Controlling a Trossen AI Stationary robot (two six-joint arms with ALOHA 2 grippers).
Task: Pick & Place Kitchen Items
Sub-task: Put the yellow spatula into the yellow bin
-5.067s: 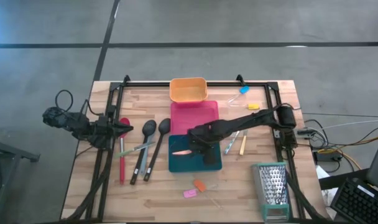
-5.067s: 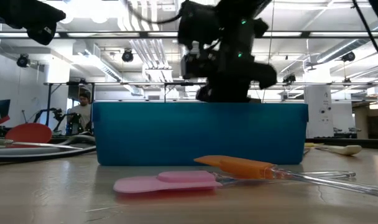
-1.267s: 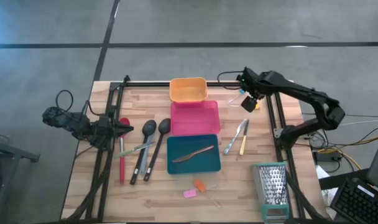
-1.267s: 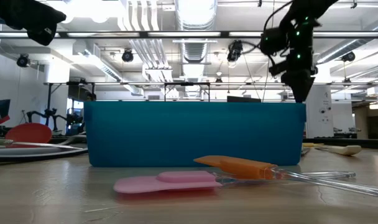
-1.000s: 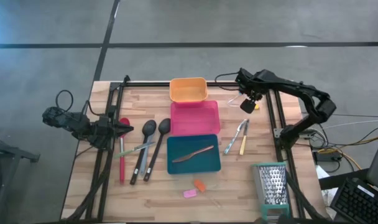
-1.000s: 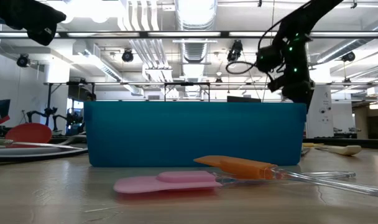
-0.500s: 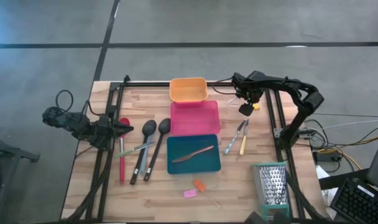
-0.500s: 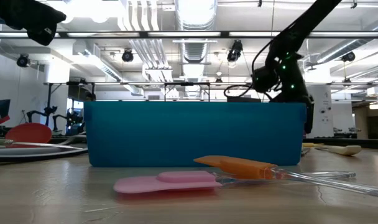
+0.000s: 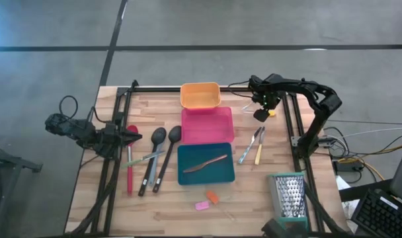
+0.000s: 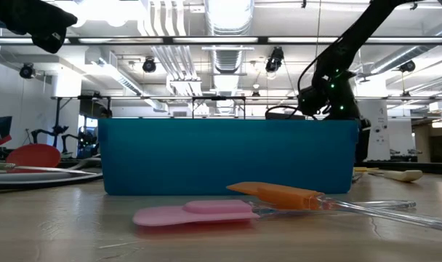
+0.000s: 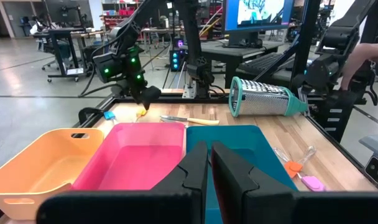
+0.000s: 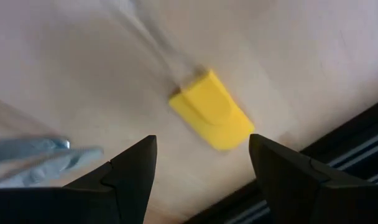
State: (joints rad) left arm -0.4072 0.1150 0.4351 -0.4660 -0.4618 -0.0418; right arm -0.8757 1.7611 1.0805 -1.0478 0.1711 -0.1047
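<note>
We have the right gripper (image 9: 260, 115) poised over the far right of the table (image 9: 168, 211), its fingers (image 12: 128, 171) spread wide and holding nothing, with a small yellow spatula (image 12: 211, 117) lying on the wood between them in the right wrist view. That straddle looks deliberate: we judge it lines the jaws up on either side of the yellow head so a closing move could catch it, though the gripper has not touched it yet. Beside it the wrist view catches the blurred tips of metal utensils (image 12: 33, 155), close enough that we should take care not to snag them. Our left gripper (image 11: 207, 162) waits at the left edge of the table with its fingers pressed together and empty, looking across the three trays. The orange tray (image 9: 200, 96), pink tray (image 9: 207, 125) and teal tray (image 9: 206, 165) sit in a row down the middle, which puts them within reach of either arm; only the teal one has anything in it, a brown utensil (image 9: 205, 163) lying slantwise. Most items are not yet placed: the red spatula (image 9: 131, 158), two black spoons (image 9: 166, 153) and a grey spoon (image 9: 150, 173) lie side by side on the left, a yellow-handled knife (image 9: 258, 153) on the right, and orange (image 10: 279, 195) and pink pieces (image 10: 195, 212) near the front edge. The grater (image 9: 289, 198) lies at the front right.
</note>
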